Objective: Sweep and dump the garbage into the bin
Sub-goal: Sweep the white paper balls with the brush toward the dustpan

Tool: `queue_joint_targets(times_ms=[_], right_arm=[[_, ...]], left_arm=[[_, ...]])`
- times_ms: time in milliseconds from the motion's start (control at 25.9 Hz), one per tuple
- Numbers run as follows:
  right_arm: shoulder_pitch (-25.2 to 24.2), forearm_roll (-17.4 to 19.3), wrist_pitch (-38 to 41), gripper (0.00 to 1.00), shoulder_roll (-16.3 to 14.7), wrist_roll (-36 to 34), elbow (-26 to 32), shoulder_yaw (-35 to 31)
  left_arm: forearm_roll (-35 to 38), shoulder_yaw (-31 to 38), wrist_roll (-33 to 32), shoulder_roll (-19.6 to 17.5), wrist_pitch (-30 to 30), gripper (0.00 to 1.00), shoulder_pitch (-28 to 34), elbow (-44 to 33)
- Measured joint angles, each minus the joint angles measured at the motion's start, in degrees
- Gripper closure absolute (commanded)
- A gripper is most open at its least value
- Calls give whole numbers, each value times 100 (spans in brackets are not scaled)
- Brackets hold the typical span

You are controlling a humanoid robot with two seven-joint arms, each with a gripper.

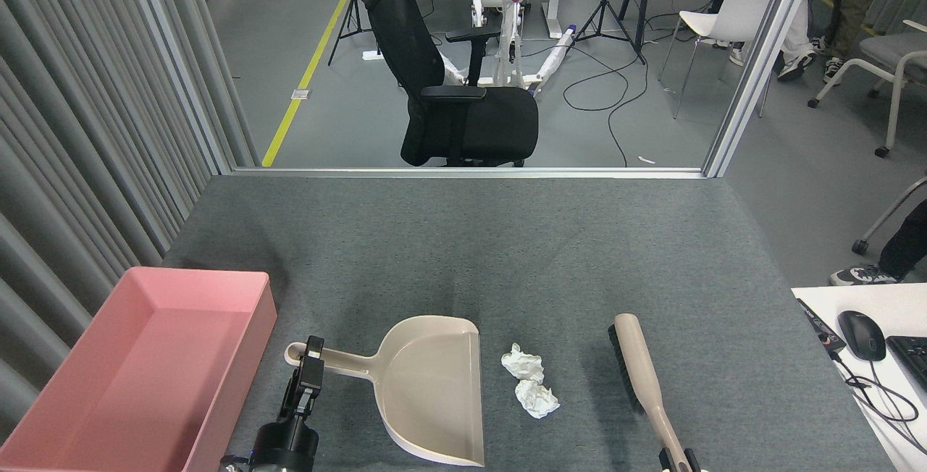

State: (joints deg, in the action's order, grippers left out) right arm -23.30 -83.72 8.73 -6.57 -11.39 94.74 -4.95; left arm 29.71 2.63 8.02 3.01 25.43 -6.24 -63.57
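- Garbage (530, 381): two white tissue wads on the grey counter (507, 255), just right of the dustpan (434, 385) mouth.
- Brush (641, 378) lies right of the dustpan, beyond the wads.
- Left hand (310, 371) clamped on the dustpan handle.
- Right hand (681, 462) at the brush handle end, mostly cropped; grip unclear.
- Pink bin (43, 414) left of the dustpan.

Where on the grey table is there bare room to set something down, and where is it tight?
Free: the whole far half of the table, beyond the bin, dustpan and brush. Also right of the brush. Crowded: the near strip, with two tissue wads between dustpan and brush.
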Motion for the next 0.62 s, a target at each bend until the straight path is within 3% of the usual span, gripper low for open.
queue_joint_targets(times_ms=[271, 618], right_arm=[[-235, 27, -27, 100, 98, 54, 89, 436], [-85, 61, -279, 100, 198, 249, 34, 1224]], left_arm=[[0, -6, -3, -2, 15, 65, 6, -1], [2, -7, -34, -13, 15, 65, 35, -48]])
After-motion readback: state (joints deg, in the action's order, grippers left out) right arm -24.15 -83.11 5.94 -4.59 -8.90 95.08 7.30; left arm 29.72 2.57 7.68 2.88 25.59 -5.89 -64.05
